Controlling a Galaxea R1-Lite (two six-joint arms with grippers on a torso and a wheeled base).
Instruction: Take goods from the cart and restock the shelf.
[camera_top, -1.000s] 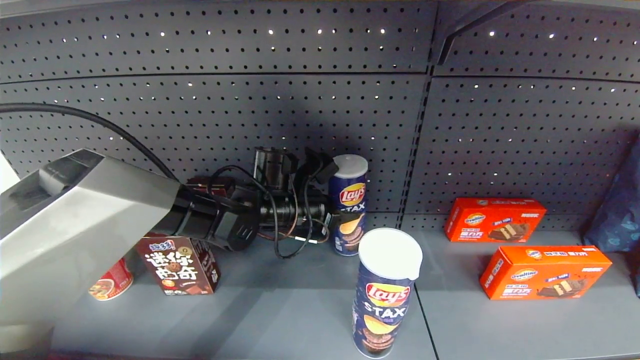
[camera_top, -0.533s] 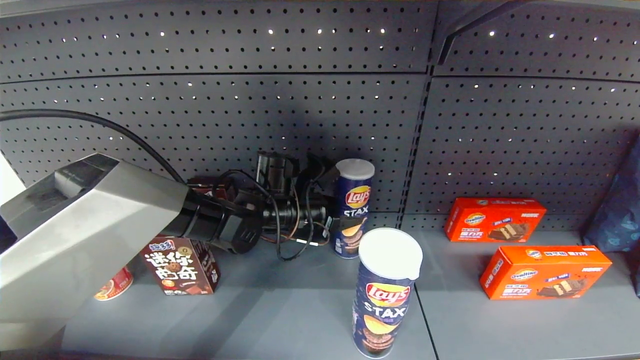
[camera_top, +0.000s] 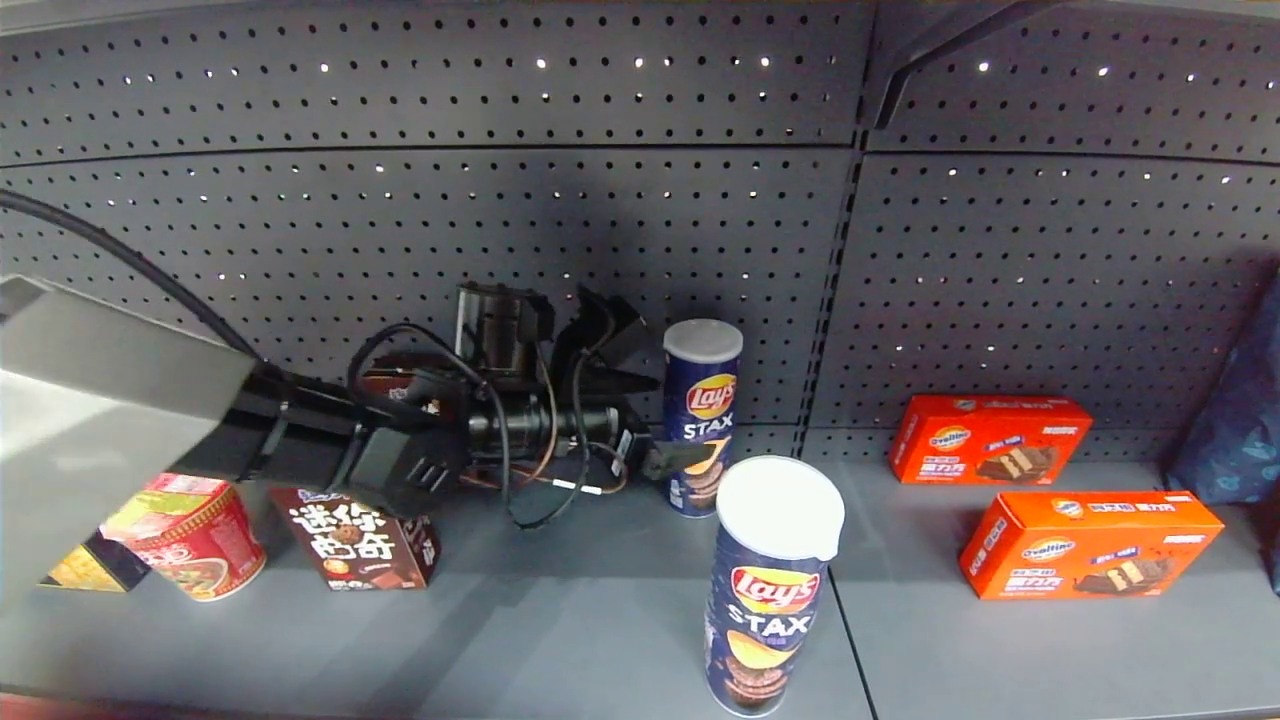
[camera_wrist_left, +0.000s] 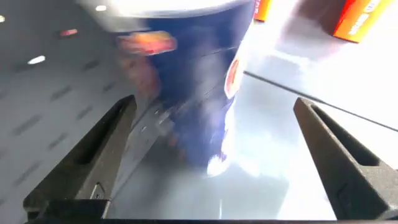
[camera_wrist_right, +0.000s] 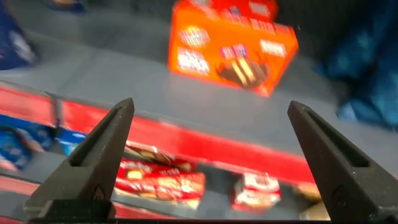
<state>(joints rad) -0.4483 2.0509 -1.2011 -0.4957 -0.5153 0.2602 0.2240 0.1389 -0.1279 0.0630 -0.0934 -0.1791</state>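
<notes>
Two dark blue chip cans with white lids stand upright on the grey shelf (camera_top: 560, 620): one at the back (camera_top: 702, 410) near the pegboard, one at the front (camera_top: 770, 585). My left gripper (camera_top: 655, 410) is open just left of the back can, its fingers apart and off the can. In the left wrist view the back can (camera_wrist_left: 186, 93) appears blurred ahead of the open left gripper (camera_wrist_left: 214, 165). My right gripper (camera_wrist_right: 211, 162) is open with nothing in it, in front of the red shelf edge (camera_wrist_right: 186, 140), facing an orange box (camera_wrist_right: 230, 53).
Two orange boxes (camera_top: 988, 438) (camera_top: 1088, 543) lie on the shelf's right side, with a blue bag (camera_top: 1235, 420) at the far right. A brown box (camera_top: 365, 540), a red cup (camera_top: 195, 535) and a yellow-black pack (camera_top: 85, 565) sit at left. Packaged goods (camera_wrist_right: 161, 180) fill the lower shelf.
My left arm has drawn back to the left, and its fingers have come off the back can, which now stands free. The red cup is uncovered.
</notes>
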